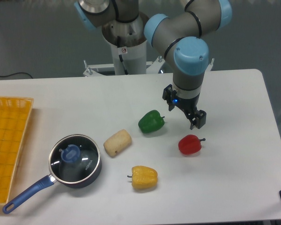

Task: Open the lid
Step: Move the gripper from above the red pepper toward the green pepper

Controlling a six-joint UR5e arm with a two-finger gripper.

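Tabletop peppers (151, 121) sit between lid (74, 157) (on saucepan (86, 174)) and gripper (187, 114), fingers apart.

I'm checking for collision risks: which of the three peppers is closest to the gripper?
The red pepper, lying just below the gripper. The green pepper sits further to its left, and the yellow pepper is farthest, near the front edge.

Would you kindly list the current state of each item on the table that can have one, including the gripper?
lid: closed, seated on the saucepan, blue knob up.
saucepan: upright, covered, handle pointing toward the near left.
gripper: above the table, holding nothing; open.
green pepper: lying on its side.
red pepper: lying on its side.
yellow pepper: lying on its side.
bread roll: lying flat.
yellow basket: upright at left edge.
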